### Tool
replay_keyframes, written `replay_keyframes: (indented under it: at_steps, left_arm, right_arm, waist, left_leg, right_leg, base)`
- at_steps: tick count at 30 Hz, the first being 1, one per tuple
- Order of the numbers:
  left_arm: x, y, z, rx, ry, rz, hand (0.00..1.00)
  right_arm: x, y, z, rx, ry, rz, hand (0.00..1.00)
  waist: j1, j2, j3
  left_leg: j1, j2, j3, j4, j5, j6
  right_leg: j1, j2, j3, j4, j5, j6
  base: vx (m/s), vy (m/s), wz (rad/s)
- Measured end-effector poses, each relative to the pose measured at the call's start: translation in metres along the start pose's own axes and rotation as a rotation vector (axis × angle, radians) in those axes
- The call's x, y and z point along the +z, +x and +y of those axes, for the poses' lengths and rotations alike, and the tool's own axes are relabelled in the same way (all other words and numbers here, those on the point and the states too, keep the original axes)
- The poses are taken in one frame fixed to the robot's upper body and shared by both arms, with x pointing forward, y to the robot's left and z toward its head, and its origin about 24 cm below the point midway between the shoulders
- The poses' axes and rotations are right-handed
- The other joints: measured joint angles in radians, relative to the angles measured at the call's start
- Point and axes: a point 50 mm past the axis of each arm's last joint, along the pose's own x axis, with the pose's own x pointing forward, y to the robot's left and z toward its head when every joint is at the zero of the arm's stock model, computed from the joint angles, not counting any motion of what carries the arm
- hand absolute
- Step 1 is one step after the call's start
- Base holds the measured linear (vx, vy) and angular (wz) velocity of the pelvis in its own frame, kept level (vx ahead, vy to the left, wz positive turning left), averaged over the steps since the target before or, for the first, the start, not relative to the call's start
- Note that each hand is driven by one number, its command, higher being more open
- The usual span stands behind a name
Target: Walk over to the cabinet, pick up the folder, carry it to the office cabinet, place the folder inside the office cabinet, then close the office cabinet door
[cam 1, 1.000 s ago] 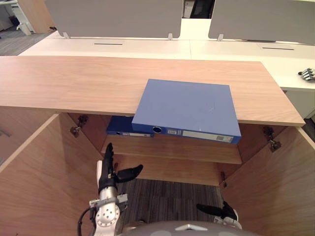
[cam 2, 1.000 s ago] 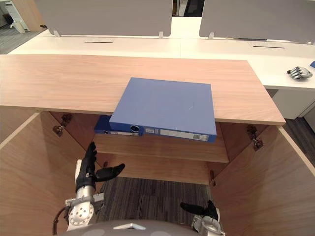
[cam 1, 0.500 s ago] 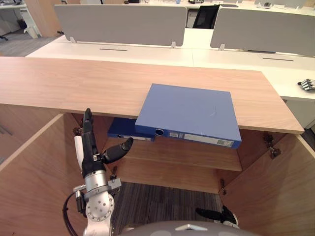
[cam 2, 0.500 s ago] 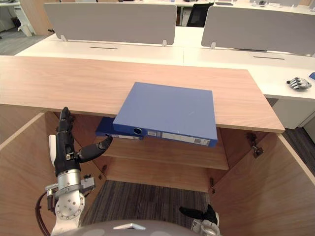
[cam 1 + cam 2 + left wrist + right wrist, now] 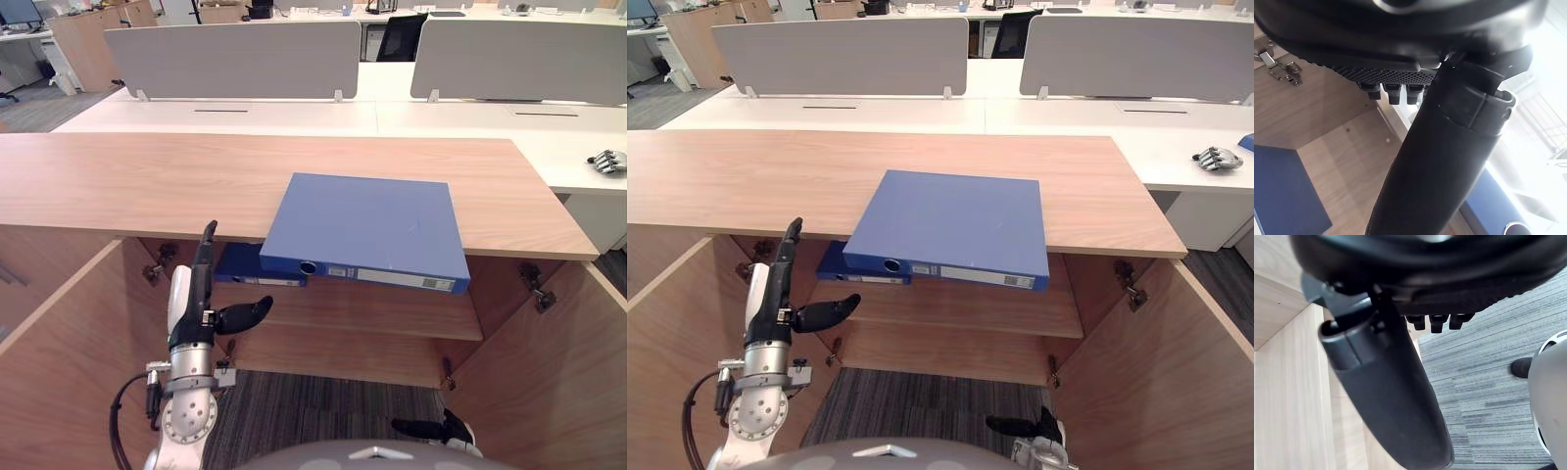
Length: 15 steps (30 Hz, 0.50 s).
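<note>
A blue folder (image 5: 367, 230) lies flat on the wooden cabinet top (image 5: 118, 181), its spine hanging over the front edge. A second blue folder (image 5: 238, 264) rests on the shelf (image 5: 382, 318) inside the open cabinet, just below it. My left hand (image 5: 194, 299) is raised in front of the cabinet opening, left of the top folder. Its fingers point forward and reach the top's front edge, with the thumb (image 5: 1440, 161) spread toward the shelf folder. It holds nothing. My right hand (image 5: 436, 429) hangs low over the carpet, open and empty.
Both cabinet doors stand swung out: the left door (image 5: 59, 362) and the right door (image 5: 554, 382), flanking my arms. White desks (image 5: 294, 116) with grey dividers (image 5: 235, 54) sit behind the cabinet. A spare robotic hand (image 5: 607, 160) lies on the desk at far right.
My left hand has risen from just below the cabinet top to its front edge and barely shifted sideways. The camera has tilted up. The right hand stayed low.
</note>
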Motion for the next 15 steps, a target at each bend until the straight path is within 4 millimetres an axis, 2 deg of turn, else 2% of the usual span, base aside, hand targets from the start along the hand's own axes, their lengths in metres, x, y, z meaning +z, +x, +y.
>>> replay_keyframes:
  at_steps: [5,15]
  left_arm:
    - [0.0003,0.0017,0.0036,-0.027,0.090,-0.032,1.00]
    - [0.0034,0.0039,0.0048,-0.012,0.113,-0.054,1.00]
  right_arm:
    - [-0.0007,0.0004,-0.0010,-0.003,-0.002,0.006,1.00]
    - [0.0015,0.0014,-0.0023,-0.005,-0.007,0.004,1.00]
  waist:
    - [-0.003,0.002,0.002]
    - [-0.007,0.009,0.012]
  left_leg:
    - [-0.001,0.002,-0.051,0.000,-0.002,0.002]
    - [0.003,0.004,-0.053,0.000,-0.007,-0.001]
  right_leg:
    - [0.006,0.007,0.007,-0.022,0.009,-0.011]
    - [0.014,0.008,0.008,-0.032,0.014,-0.009]
  base:
    - [0.01,-0.014,-0.04]
    - [0.00,0.000,0.00]
